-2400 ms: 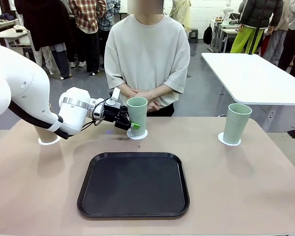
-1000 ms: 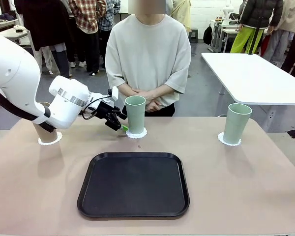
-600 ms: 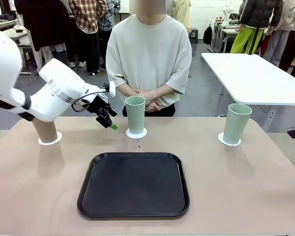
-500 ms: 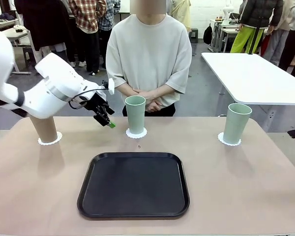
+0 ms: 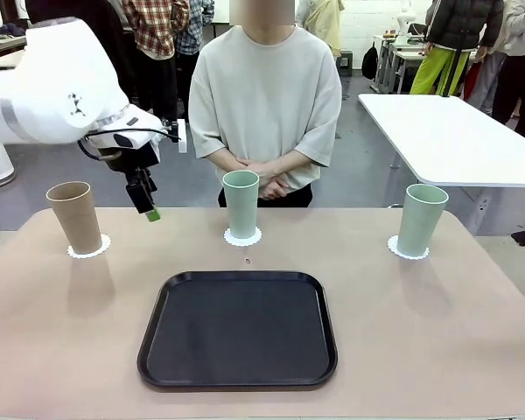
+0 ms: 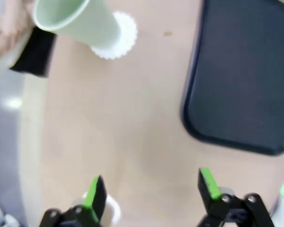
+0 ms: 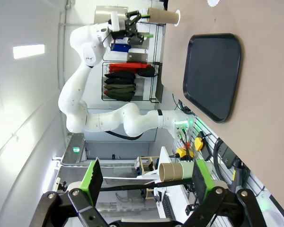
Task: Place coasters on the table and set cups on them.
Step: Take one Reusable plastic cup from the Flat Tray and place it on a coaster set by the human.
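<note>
while it hangs above the table (image 5: 472,297), the left claw (image 6: 151,191) gapes wide (empty).

- I work in a robotics lab or demo hall: my white arm (image 7: 92,85) is mounted beside a rack of cabled equipment (image 7: 187,142)
- Beyond my table's (image 5: 472,350) far edge, onlookers (image 5: 157,35) stand among white worktables (image 5: 446,136)

Matt cups (image 5: 241,204), lacy paper coasters (image 5: 242,236), satin black tray (image 5: 238,328).
</note>
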`<state>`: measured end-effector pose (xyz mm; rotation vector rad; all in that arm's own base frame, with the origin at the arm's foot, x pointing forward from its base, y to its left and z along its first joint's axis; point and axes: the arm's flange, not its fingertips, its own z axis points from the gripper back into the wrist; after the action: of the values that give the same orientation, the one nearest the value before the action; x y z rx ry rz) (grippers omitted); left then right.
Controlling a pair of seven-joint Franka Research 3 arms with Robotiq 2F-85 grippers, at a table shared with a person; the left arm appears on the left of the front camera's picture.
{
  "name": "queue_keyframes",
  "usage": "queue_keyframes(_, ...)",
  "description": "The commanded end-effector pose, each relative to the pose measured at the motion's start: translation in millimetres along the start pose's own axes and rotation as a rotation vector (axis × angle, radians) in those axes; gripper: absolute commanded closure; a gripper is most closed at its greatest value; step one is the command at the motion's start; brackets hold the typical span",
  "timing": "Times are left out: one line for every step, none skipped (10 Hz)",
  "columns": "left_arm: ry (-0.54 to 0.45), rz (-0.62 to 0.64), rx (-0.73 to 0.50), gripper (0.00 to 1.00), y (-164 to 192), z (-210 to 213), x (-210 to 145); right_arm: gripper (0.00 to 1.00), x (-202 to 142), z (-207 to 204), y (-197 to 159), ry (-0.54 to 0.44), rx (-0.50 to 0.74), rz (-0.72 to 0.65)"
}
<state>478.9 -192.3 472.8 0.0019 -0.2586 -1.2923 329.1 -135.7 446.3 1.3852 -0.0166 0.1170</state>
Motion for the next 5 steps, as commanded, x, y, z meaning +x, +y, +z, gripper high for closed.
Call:
queue_keyframes(0.083, -0.030, -0.040, 0.00, -11.7, 12.1, 11.5, 0.00, -0.7, 0.5, 1.3, -0.001, -0.001, -0.015)
queue_keyframes(0.089, -0.041, -0.033, 0.00, -10.8, 14.0, 12.6, 0.00, -0.7, 0.5, 1.3, -0.001, -0.001, -0.015)
queue_keyframes(0.081, -0.041, 0.018, 0.00, -9.8, 9.7, 9.8, 0.00, -0.7, 0.5, 1.3, -0.001, -0.001, -0.015)
queue_keyframes(0.069, -0.032, -0.043, 0.00, -17.0, 13.0, 6.2, 0.00, -0.7, 0.5, 1.3, -0.001, -0.001, -0.015)
queue_keyframes(0.069, -0.032, -0.043, 0.00, -17.0, 13.0, 6.2, 0.00, -0.7, 0.5, 1.3, -0.001, -0.001, -0.015)
